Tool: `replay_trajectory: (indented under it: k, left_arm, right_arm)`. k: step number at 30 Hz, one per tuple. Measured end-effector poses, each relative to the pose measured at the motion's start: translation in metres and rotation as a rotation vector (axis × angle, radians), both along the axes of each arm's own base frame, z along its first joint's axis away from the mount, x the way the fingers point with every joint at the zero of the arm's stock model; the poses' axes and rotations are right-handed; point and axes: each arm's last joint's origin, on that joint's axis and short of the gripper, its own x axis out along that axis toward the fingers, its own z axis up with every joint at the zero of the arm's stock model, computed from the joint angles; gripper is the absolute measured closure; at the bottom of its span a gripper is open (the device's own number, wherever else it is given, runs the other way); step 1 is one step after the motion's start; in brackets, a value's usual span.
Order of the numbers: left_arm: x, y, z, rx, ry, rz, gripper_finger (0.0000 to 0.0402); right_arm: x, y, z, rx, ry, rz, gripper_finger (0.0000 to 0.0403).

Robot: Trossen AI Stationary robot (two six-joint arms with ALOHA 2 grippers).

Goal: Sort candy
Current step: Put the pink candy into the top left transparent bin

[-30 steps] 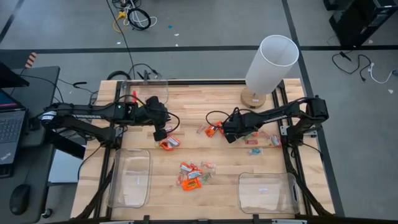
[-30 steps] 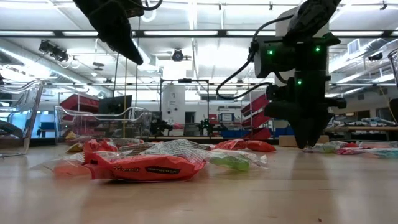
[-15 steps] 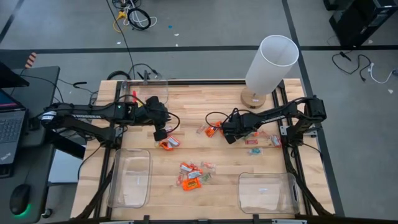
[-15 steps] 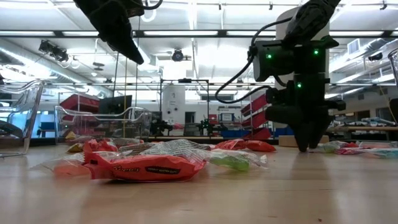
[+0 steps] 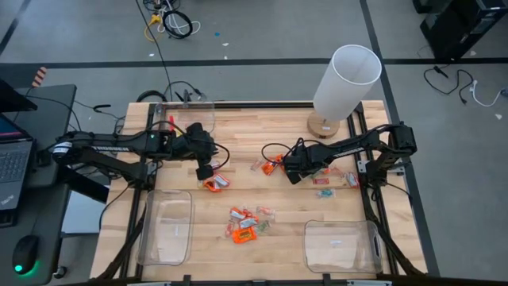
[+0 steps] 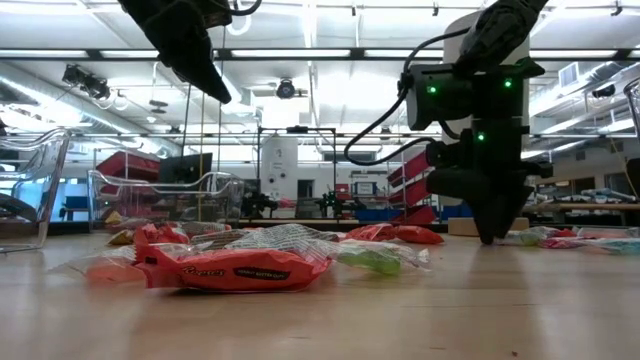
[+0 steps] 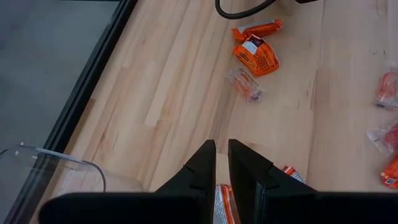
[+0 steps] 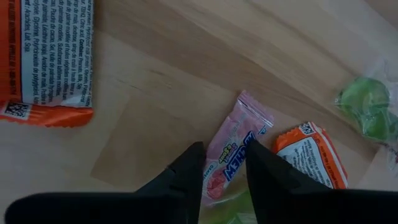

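A: What is sitting nearest the front edge of the tabletop (image 5: 246,147)?

B: A loose heap of candy (image 5: 248,224), orange wrappers mostly, lying around six o'clock from the tabletop's middle, between the two clear bins (image 5: 167,228). One more orange piece (image 5: 214,183) is lying at about nine o'clock, just under the left hand (image 5: 205,171).

A: And that left hand?

B: It is hovering above the wood with its fingers nearly together, gripping nothing that I can see.

A: So the right hand is doing the work?

B: Yes. The right hand (image 8: 222,169) is sitting low at about three o'clock, its fingers partly open and straddling a pink chew (image 8: 233,149). Whether they are pinching it yet, I cannot tell.

A: How is that sweet going to behave?

B: I am judging it very light, with a soft body and a slick, crinkly wrapper that is likely to slide or twist. Taking it across the narrow middle looks safest, not by the flat crimped ends.

A: Neighbours?

B: An orange pack (image 8: 311,158) is lying just beside it, so a wide grip is risking two at once. More pieces (image 5: 337,179) are lying scattered toward the right rail.
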Motion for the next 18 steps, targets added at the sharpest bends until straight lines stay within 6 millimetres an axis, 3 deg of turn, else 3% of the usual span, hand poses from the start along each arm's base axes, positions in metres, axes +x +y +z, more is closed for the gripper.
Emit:
replay_trajectory:
  k: [18]
  left_arm:
    - [0.0005, 0.0000, 0.0005, 0.000, -0.007, 0.000, 0.0355]
  right_arm:
    - [0.0001, 0.0000, 0.0006, 0.002, 0.007, 0.051, 0.0320]
